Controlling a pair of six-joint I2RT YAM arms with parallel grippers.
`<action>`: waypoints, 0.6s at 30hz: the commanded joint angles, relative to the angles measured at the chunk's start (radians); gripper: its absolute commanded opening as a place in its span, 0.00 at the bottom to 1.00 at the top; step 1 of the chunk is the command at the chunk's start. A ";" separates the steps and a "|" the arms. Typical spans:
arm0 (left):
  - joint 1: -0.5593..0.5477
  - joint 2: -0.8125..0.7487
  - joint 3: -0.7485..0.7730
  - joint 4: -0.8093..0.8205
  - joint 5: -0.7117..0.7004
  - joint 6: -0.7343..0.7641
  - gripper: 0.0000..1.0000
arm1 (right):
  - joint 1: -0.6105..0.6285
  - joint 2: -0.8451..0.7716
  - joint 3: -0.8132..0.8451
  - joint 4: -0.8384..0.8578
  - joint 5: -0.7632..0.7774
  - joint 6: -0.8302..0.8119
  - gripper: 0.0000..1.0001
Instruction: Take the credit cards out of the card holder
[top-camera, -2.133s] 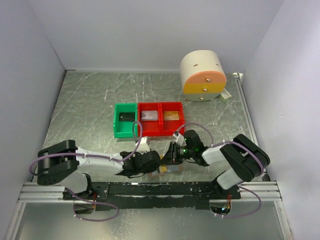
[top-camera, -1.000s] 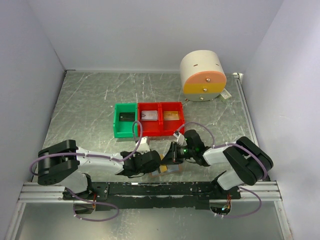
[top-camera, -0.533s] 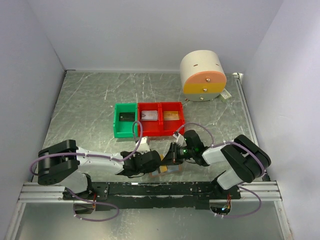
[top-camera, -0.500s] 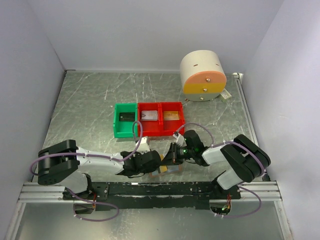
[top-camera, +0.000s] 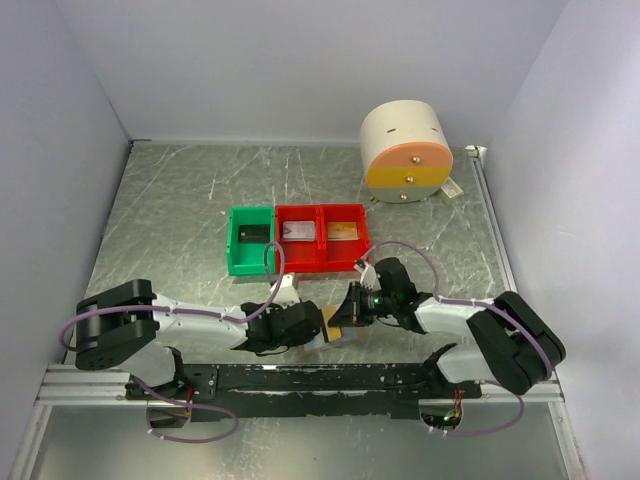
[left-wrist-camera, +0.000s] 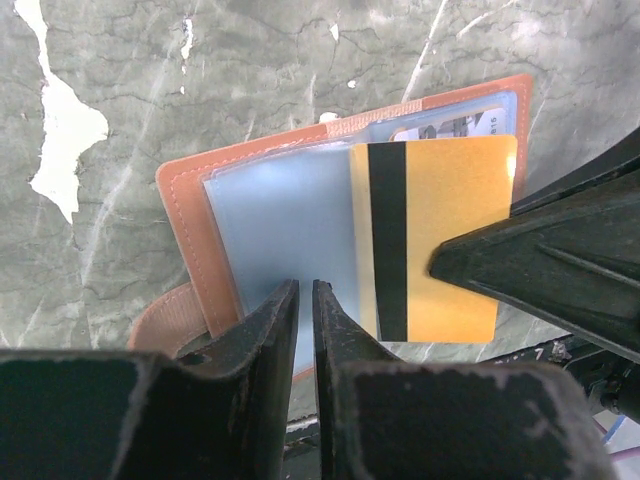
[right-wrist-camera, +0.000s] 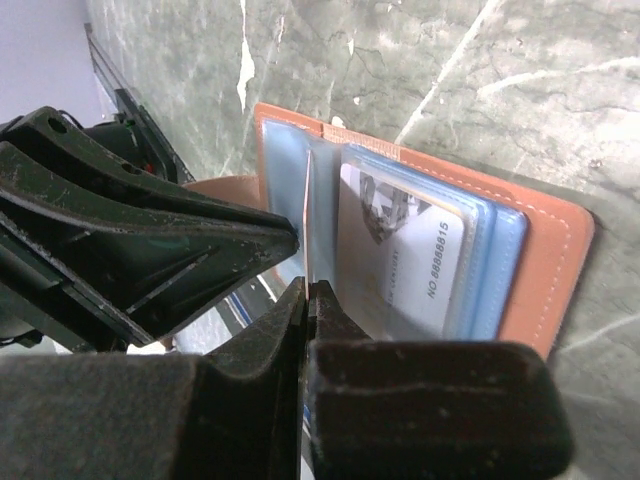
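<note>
The card holder (left-wrist-camera: 190, 225) lies open on the table near the arm bases, tan leather with a pale blue lining. My left gripper (left-wrist-camera: 305, 287) is shut on its blue inner leaf. A gold credit card (left-wrist-camera: 440, 230) with a black stripe sticks out of the holder, and my right gripper (right-wrist-camera: 308, 288) is shut on its edge. In the top view that gold card (top-camera: 330, 321) shows between the left gripper (top-camera: 316, 331) and the right gripper (top-camera: 349, 311). A pale card (right-wrist-camera: 400, 250) with a printed number sits in a sleeve of the card holder (right-wrist-camera: 545, 270).
A green bin (top-camera: 234, 252) holds a dark card (top-camera: 253, 234). The joined red bins (top-camera: 322, 262) hold a silver card (top-camera: 299, 232) and a gold-brown card (top-camera: 344, 231). A cream cylinder with an orange band (top-camera: 405, 150) stands at the back right.
My right gripper has shut on the gold card and drawn back to the right, its elbow swinging right. The gold card now stands out from the holder. The left arm has held still.
</note>
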 joint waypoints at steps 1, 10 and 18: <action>0.004 -0.004 -0.012 -0.083 -0.016 -0.005 0.24 | -0.015 -0.060 0.018 -0.122 0.022 -0.068 0.00; -0.005 -0.046 -0.014 -0.123 -0.032 -0.008 0.26 | -0.015 -0.234 0.055 -0.273 0.089 -0.126 0.00; -0.013 -0.100 0.038 -0.191 -0.031 0.065 0.37 | -0.008 -0.214 0.094 -0.306 0.083 -0.136 0.00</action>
